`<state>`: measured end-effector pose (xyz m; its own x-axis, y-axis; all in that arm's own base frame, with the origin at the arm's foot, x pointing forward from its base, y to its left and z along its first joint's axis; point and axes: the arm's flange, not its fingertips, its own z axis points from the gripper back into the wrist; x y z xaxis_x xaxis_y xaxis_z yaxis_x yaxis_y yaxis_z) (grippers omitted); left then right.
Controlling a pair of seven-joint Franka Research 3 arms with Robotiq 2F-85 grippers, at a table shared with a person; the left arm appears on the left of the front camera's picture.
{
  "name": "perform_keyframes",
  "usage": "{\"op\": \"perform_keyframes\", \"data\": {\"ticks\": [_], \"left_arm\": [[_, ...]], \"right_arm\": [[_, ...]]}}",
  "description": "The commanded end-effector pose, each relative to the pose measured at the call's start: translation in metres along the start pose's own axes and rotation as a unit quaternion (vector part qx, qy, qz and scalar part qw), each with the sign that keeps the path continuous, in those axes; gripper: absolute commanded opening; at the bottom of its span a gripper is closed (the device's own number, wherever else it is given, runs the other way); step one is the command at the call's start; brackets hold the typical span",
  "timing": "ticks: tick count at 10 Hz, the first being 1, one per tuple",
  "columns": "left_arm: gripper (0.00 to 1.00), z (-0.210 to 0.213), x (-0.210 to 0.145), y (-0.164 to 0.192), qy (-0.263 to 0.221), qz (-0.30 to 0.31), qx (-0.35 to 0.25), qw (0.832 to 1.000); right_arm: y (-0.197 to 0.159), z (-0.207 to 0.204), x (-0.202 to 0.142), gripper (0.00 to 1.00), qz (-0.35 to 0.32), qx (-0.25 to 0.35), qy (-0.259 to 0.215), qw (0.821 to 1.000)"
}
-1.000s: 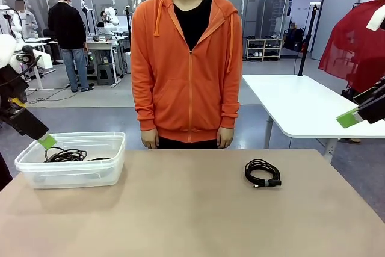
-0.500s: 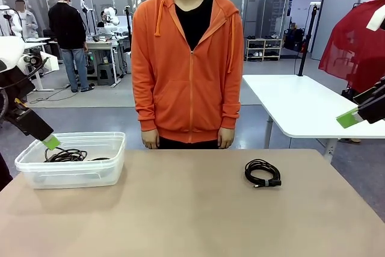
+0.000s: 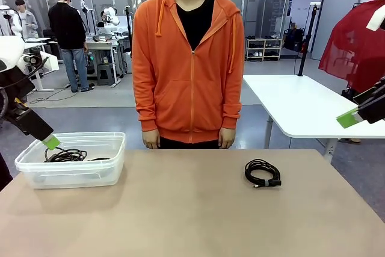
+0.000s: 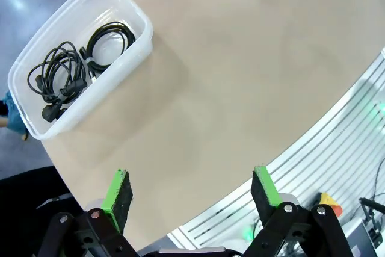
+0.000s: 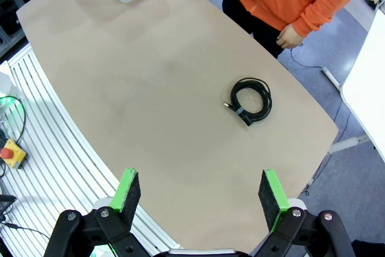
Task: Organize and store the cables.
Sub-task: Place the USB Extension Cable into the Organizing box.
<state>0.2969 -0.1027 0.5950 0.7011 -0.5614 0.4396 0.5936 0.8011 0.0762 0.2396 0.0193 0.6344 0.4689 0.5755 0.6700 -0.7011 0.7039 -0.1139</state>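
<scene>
Now left tool [image 3: 51,142] hangs still over bin [image 3: 114,170].

Bright, even overhead light; soft shadows, sharp focus, wide-angle wrist distortion.

Three coiled cables [image 5: 250,100]; one clear bin [image 4: 123,58]; one table [image 3: 192,209]

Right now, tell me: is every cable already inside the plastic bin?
No: one coiled cable lies on the bare table, well apart from the bin that holds the other cables.
</scene>
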Motion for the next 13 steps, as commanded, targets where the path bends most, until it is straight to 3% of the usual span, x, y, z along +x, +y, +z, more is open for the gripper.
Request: {"op": "perform_keyframes", "data": {"ticks": [1,5,7,8,9,11,12,13], "left_arm": [[1.00,0.004,0.005,-0.001,0.009,0.003,0.006,1.000],[1.00,0.004,0.005,-0.001,0.009,0.003,0.006,1.000],[1.00,0.004,0.005,-0.001,0.009,0.003,0.006,1.000],[1.00,0.004,0.005,-0.001,0.009,0.003,0.006,1.000],[1.00,0.004,0.005,-0.001,0.009,0.003,0.006,1.000],[1.00,0.004,0.005,-0.001,0.009,0.003,0.006,1.000],[1.00,0.004,0.005,-0.001,0.009,0.003,0.006,1.000],[1.00,0.004,0.005,-0.001,0.009,0.003,0.006,1.000]], "right_arm": [[0.000,0.000,0.000,1.00,0.000,0.000,0.000,1.000],[-0.007,0.002,0.033,1.00,0.094,0.003,0.093,0.991],[-0.012,-0.011,0.038,1.00,0.217,0.019,0.188,0.958],[-0.014,-0.019,0.038,1.00,0.310,0.066,0.196,0.928],[-0.014,-0.033,0.038,1.00,0.360,0.151,0.183,0.902],[-0.028,-0.068,0.040,1.00,0.292,0.107,0.167,0.936],[-0.005,-0.046,0.035,1.00,0.315,0.116,0.195,0.922],[-0.005,-0.046,0.035,1.00,0.315,0.116,0.195,0.922]]}}
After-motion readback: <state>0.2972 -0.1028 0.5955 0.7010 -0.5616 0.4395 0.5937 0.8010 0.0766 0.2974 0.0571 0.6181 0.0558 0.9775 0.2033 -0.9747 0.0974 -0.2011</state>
